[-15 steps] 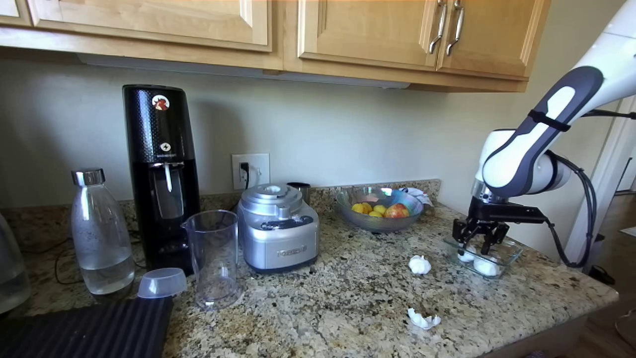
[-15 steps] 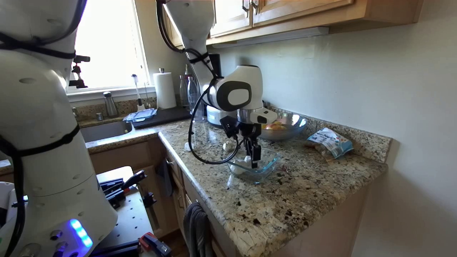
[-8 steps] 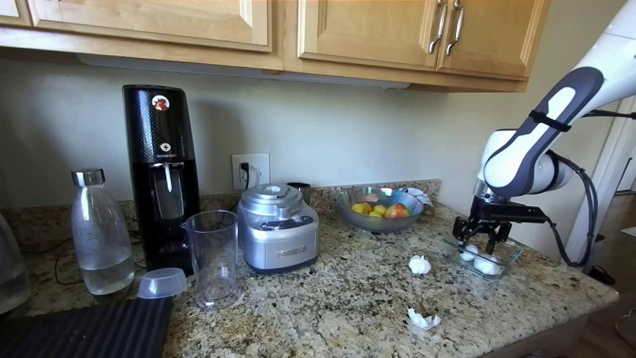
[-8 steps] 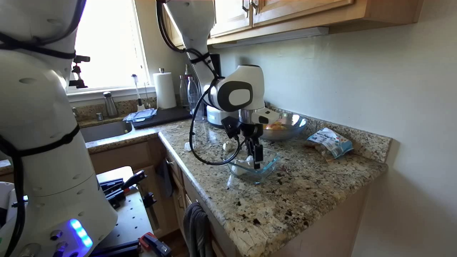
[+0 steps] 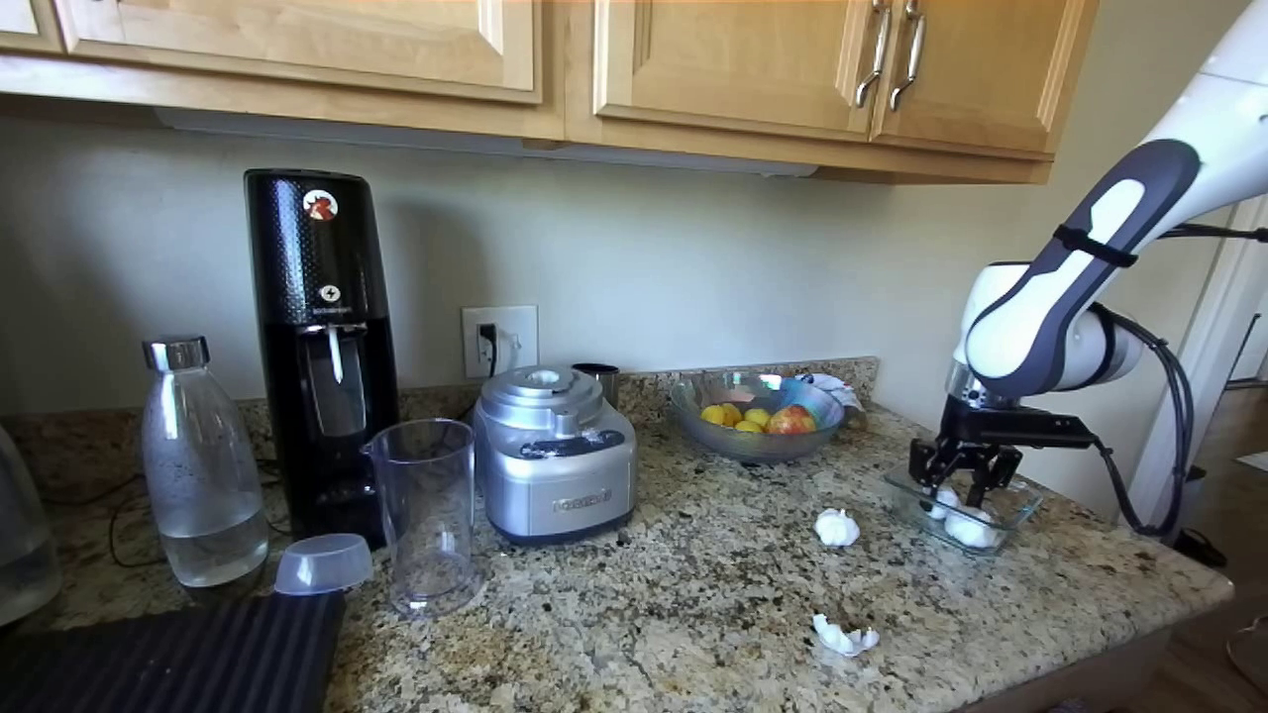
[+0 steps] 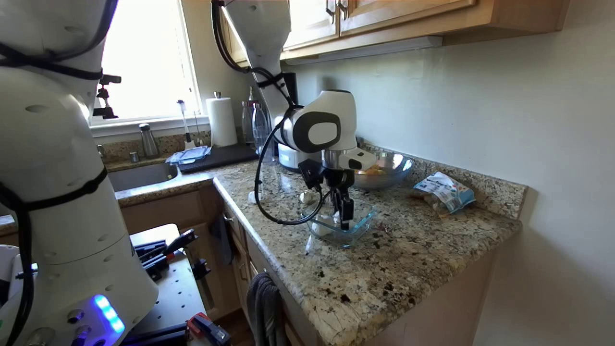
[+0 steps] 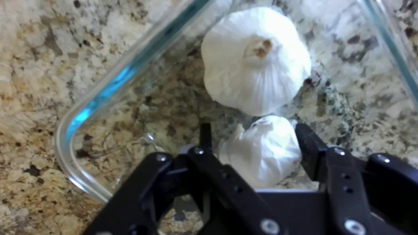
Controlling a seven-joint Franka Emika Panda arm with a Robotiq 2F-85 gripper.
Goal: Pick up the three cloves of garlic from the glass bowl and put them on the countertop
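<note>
Currently, fingers (image 7: 310, 153) stand apart astride one garlic (image 7: 264, 151), ungripped; a larger bulb (image 7: 256, 65) lies alongside. The bowl (image 7: 101, 94) contains both.

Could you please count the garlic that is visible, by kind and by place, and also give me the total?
Whole garlic heads in the small glass bowl: 2
Whole garlic head on the countertop: 1
Torn-looking garlic piece on the countertop: 1
Total: 4
</note>
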